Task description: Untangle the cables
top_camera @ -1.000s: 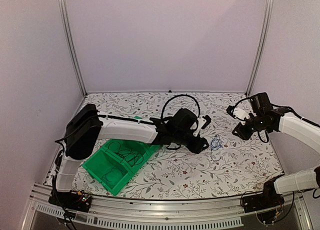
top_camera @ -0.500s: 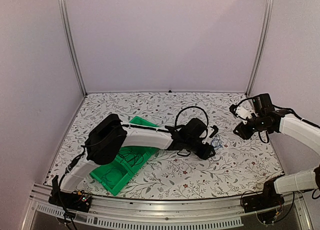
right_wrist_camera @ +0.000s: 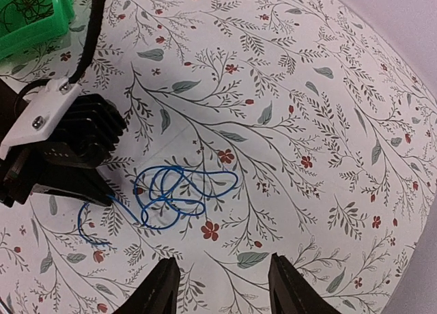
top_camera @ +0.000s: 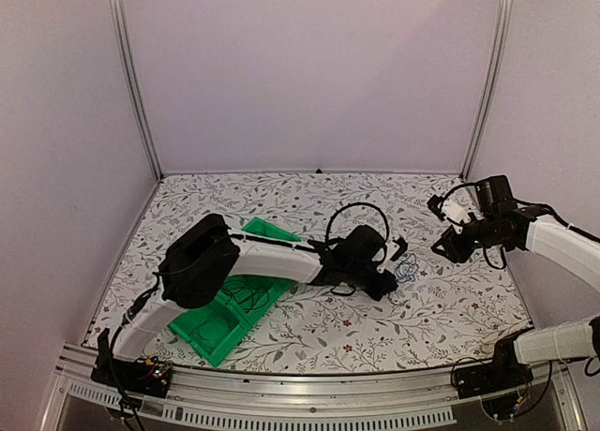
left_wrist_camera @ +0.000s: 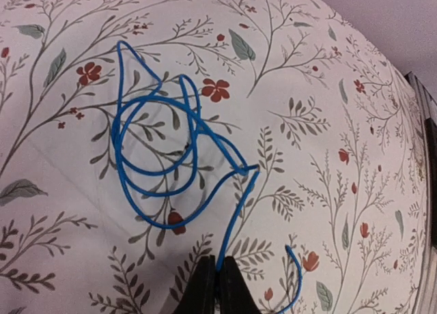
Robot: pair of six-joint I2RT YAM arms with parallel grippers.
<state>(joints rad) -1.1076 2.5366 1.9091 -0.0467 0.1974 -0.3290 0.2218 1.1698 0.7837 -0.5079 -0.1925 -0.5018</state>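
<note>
A blue cable (top_camera: pixel 405 272) lies in a loose coil on the flowered tabletop, right of centre. My left gripper (top_camera: pixel 382 283) is down at the coil's near-left side. In the left wrist view the left gripper (left_wrist_camera: pixel 218 276) is shut on a strand of the blue cable (left_wrist_camera: pixel 238 219) that runs out of the coil; a free end curls on the table to the right. Thin black cables (top_camera: pixel 246 295) lie in the green bin (top_camera: pixel 267 230). My right gripper (top_camera: pixel 437 227) hovers right of the coil. It stands open and empty (right_wrist_camera: pixel 225 287) above the blue cable (right_wrist_camera: pixel 164 168).
The green bin sits at the front left, partly under the left arm; its corner (right_wrist_camera: pixel 34 24) shows at the upper left of the right wrist view. The left gripper's black body (right_wrist_camera: pixel 68 150) is beside the coil. Walls enclose the table on three sides.
The left arm swung forward and right to the blue coil, and its jaws went from open to shut on a strand. The right gripper opened slightly wider and barely shifted.
</note>
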